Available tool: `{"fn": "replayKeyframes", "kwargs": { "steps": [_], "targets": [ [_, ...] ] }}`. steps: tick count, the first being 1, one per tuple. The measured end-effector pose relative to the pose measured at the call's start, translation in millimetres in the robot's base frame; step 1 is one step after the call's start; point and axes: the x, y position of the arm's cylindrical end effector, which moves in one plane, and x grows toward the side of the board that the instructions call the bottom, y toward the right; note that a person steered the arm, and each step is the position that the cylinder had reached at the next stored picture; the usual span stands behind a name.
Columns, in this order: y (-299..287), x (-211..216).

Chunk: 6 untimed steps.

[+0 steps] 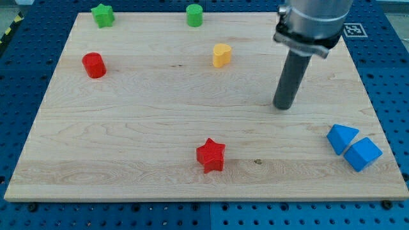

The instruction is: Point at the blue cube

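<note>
Pincer state cannot be told: the arm ends in a dark rod. On the tabletop (128, 128), the blue cube (363, 154) sits at the view's bottom right, touching a blue wedge (342, 138); a red star (211, 155) lies bottom middle. The tip (283, 107) stands up-left of the cube, well apart. Farther: yellow block (221, 55), red cylinder (94, 65), green star (102, 15), green cylinder (194, 15).
</note>
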Motion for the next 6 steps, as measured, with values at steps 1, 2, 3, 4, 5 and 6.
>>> {"fn": "replayKeyframes", "kwargs": {
  "steps": [1,2,3,4,5,6],
  "targets": [
    [-23,36],
    [-21,72],
    [-9,95],
    [10,99],
    [15,99],
    [17,99]
  ]
}}
